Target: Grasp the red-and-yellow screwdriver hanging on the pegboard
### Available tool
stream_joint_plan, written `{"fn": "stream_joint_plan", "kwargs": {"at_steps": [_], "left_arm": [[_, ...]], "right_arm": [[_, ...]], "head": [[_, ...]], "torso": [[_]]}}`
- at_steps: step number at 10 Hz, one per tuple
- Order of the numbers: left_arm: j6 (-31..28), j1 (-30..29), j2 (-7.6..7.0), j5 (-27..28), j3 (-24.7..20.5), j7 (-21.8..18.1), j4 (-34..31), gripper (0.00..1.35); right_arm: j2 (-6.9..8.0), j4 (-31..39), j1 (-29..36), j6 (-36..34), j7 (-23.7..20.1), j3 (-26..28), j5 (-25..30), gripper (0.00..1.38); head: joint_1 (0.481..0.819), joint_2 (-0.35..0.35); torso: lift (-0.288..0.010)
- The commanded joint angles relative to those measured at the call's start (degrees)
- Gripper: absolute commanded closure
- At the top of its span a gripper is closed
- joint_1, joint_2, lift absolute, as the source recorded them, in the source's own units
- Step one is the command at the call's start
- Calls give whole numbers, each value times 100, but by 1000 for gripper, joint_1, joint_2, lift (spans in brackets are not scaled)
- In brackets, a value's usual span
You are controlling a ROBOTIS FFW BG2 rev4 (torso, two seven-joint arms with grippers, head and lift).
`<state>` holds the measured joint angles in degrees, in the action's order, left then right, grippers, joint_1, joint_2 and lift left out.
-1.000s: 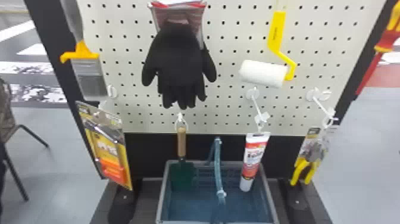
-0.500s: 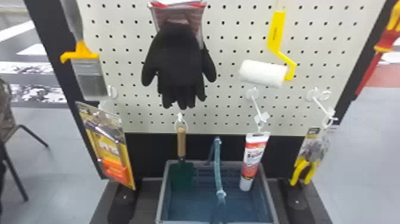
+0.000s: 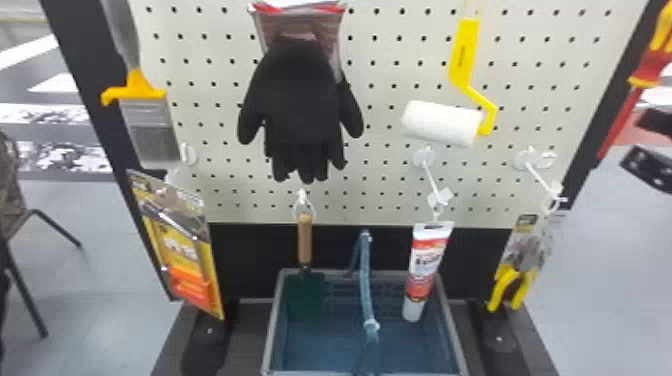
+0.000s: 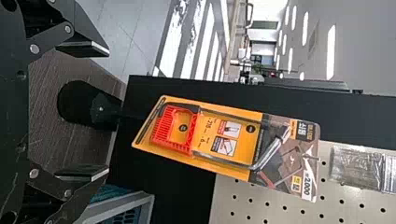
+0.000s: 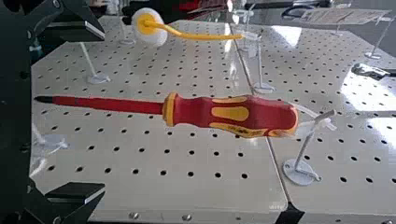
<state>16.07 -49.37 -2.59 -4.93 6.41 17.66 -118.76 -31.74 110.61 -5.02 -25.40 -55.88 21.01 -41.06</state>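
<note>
At the right edge of the head view, my right gripper (image 3: 650, 145) stands beside the shaft of the red-and-yellow screwdriver (image 3: 651, 69), lower than its handle. In the right wrist view the screwdriver (image 5: 229, 113) hangs by its handle end from a white hook, its shaft reaching across between the spread fingers of my right gripper (image 5: 102, 112), touching neither. In the left wrist view my left gripper (image 4: 105, 112) is parked open with nothing in it, near the packaged saw (image 4: 187, 135).
Black gloves (image 3: 302, 100), a paint roller (image 3: 440, 122), a brush (image 3: 150, 125), a trowel (image 3: 304, 240), a tube (image 3: 425, 270) and yellow-handled pliers (image 3: 520, 270) hang from the pegboard (image 3: 390, 40). A basket (image 3: 272, 320) stands below.
My right gripper has come into the head view at the right edge, close to the screwdriver. The hanging tools look the same as before.
</note>
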Motion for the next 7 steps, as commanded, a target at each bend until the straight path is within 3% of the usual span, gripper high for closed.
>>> {"fn": "stream_joint_plan", "kwargs": {"at_steps": [1, 3, 7], "left_arm": [[-8, 12, -14, 1, -8, 0, 0, 387], [-25, 49, -22, 1, 9, 0, 0, 387], [-43, 36, -75, 9, -8, 0, -14, 387]], "right_arm": [[-236, -310, -516, 27, 24, -519, -447, 153], [-430, -520, -849, 53, 174, -765, -1018, 153], [-887, -464, -1046, -52, 569, -880, -1660, 153]], "head": [[549, 0], [549, 0], [549, 0]], "torso": [[-100], [-100], [-100]]}}
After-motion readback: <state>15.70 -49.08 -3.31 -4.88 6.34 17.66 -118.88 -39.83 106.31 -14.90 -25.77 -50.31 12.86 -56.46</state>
